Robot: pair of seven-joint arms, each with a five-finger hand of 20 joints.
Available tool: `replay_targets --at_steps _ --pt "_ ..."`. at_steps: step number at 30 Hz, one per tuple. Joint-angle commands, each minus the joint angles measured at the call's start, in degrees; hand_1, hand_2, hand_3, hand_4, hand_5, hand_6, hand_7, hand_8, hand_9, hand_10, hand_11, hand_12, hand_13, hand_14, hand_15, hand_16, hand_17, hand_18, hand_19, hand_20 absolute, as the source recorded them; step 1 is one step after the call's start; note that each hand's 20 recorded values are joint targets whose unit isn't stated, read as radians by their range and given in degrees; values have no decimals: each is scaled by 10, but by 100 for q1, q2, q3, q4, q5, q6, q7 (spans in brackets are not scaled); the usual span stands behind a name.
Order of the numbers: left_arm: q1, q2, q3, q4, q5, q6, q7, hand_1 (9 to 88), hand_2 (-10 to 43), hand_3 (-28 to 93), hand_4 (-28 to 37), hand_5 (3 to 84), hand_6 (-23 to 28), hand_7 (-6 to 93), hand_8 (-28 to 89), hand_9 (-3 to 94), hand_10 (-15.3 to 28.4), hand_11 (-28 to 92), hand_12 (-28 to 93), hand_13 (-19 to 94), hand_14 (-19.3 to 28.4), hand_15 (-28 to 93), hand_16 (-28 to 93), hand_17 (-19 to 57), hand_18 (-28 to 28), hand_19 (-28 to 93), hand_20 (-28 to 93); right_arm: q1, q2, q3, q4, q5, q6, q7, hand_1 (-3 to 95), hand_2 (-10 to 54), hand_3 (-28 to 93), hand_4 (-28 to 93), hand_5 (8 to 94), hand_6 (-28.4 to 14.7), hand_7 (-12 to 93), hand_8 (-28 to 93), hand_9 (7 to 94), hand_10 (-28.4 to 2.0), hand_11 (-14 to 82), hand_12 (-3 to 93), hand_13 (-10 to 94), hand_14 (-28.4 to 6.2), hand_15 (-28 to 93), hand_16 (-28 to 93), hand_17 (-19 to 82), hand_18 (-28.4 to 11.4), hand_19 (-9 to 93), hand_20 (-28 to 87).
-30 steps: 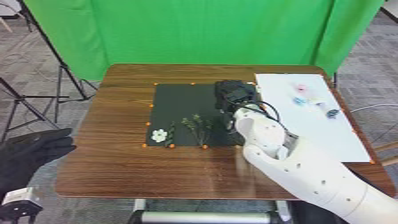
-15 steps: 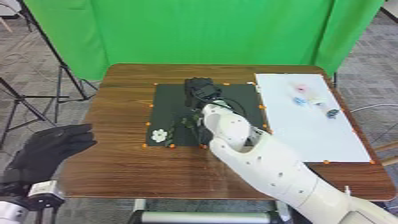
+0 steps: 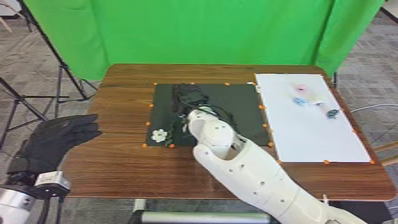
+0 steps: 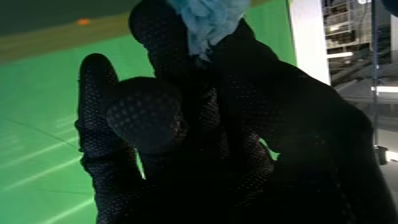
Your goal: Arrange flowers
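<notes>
Bench (image 3: pixel 115 170) of brown wood carries a dark mat (image 3: pixel 240 115) and, to its right, a white sheet (image 3: pixel 315 142) with small coloured flowers (image 3: pixel 301 89) on it. Behind hangs a green curtain (image 3: pixel 213 35); the floor (image 3: pixel 362 65) is grey. The right hand (image 3: pixel 188 95) is over the mat's far left part, its fingers clamped on a pale blue flower (image 4: pixel 211 25). A white flower (image 3: pixel 159 135) lies near the mat's near left corner. The left hand (image 3: pixel 55 140) hangs by the bench's left edge, fingers loosely extended.

Positions shifted.
Right hand (image 3: pixel 189 95) moved left across dark sheet (image 3: pixel 238 106); left hand (image 3: pixel 58 137) came closer to table (image 3: pixel 115 172).
</notes>
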Motion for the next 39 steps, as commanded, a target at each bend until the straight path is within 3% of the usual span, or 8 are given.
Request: replay_targets --at_steps 1,4,5,13,26,39 --pt "-82 -4 10 41 3 -50 -47 281 55 784 -168 515 159 143 -83 417 233 391 109 297 284 623 -127 -85 229 599 186 -7 -115 11 68 1 7 144 538 -95 768 -283 718 -10 365 -20 852 -57 177 376 765 -45 685 268 254 -195 808 100" --pt "-105 4 27 45 4 -47 -62 281 55 783 -168 515 158 144 -83 416 233 392 109 297 284 623 -128 -85 229 599 186 18 -151 8 93 100 60 206 531 -95 760 -283 708 -13 360 -24 841 -61 166 366 755 -48 685 269 249 -194 805 103" --pt "-101 57 45 52 -27 -8 -14 281 55 783 -168 515 158 144 -83 416 233 392 109 297 284 624 -128 -85 229 599 186 44 -152 -9 92 168 85 250 530 -95 758 -283 708 -14 359 -24 839 -61 164 365 754 -49 685 268 249 -194 805 104" --pt "-143 38 58 66 -8 0 -43 281 55 784 -169 514 158 145 -83 417 234 393 109 296 284 624 -128 -85 229 599 186 25 -230 26 33 488 45 382 500 -95 737 -283 676 -19 333 -34 813 -68 137 340 737 -49 686 254 236 -190 800 108" --pt "-254 31 103 84 29 -43 -189 281 55 785 -169 513 159 146 -84 416 233 394 108 297 284 625 -128 -86 228 599 186 37 -331 54 -30 675 -28 446 446 -95 753 -283 657 -21 282 -37 744 -94 237 244 707 -58 705 230 220 -192 791 126" --pt "-258 29 127 98 28 -35 -192 281 55 784 -169 513 159 147 -85 416 232 396 108 297 284 625 -129 -86 228 599 186 39 -352 129 -12 725 -230 548 397 -95 806 -283 637 -31 261 -148 691 -125 296 172 672 -72 721 220 201 -201 782 146"
